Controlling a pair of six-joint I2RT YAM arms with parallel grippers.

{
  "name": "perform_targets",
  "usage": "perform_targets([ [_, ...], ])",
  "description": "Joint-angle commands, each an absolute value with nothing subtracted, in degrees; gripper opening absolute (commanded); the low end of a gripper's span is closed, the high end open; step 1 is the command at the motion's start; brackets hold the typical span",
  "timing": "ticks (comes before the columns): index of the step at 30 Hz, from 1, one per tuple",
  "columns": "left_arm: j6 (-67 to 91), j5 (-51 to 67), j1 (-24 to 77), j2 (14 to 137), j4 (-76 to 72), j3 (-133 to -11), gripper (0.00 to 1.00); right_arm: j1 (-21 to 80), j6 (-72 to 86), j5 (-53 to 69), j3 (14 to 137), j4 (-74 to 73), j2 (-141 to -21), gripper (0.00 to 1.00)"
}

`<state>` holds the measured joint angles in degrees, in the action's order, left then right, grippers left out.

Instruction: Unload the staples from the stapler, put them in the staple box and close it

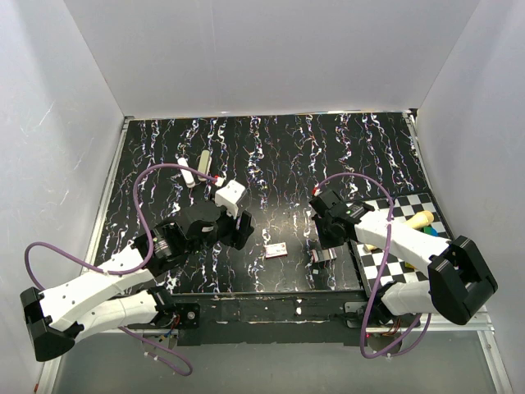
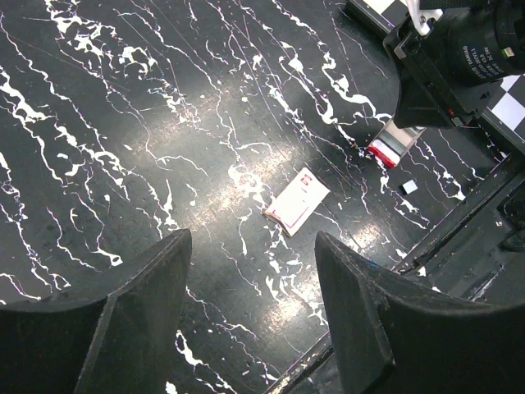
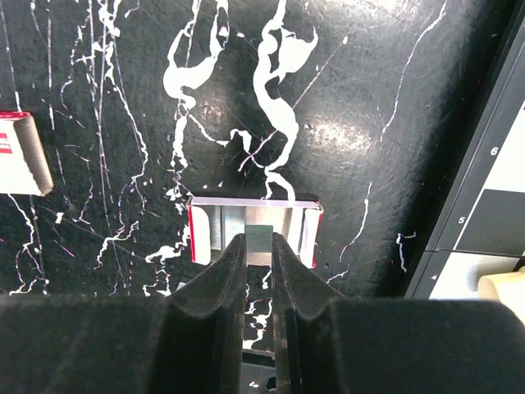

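Your right gripper [image 3: 259, 245] is at the bottom middle of the right wrist view. Its two fingers are squeezed almost together on a thin grey bit in the middle of the stapler [image 3: 215, 231]. The stapler is down on the black table [image 3: 369, 98]. In the top view it is low and a little right of the middle, just beside the checked board [image 1: 371, 264]. It looks like a shiny metal tray with a red wall on each side. You cannot tell if the grey bit is the row of staples or a part that pushes them.

This looks like the pulling-out step. Pull slowly and straight along the tray, not sideways, so the grey bit does not jam on the red walls. The stapler looks small and light, and nothing pins it down. It may lift or slide with your pull. If it does, stop.

Your left gripper [image 2: 253, 246] hangs wide open over the table with nothing in it. It could come across and press the stapler down. A small cream packet [image 2: 299, 201] with a red mark lies in between, so go over it.

Far up the top view, a long white bar [image 1: 230, 195] and a pale wooden stick [image 1: 203, 158] are well apart from the work.
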<state>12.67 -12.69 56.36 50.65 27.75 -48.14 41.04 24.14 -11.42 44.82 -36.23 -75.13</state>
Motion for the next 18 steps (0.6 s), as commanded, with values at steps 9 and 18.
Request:
perform_targets([
  [9,12.74,-12.57,56.07,51.06,26.1,-47.72,0.62,40.25,26.54,-10.11,42.63,-34.98,-74.09,0.17],
  [18,12.92,-12.57,56.07,51.5,26.1,-47.64,0.62,40.17,26.63,-9.4,41.66,-34.63,-74.36,0.17],
])
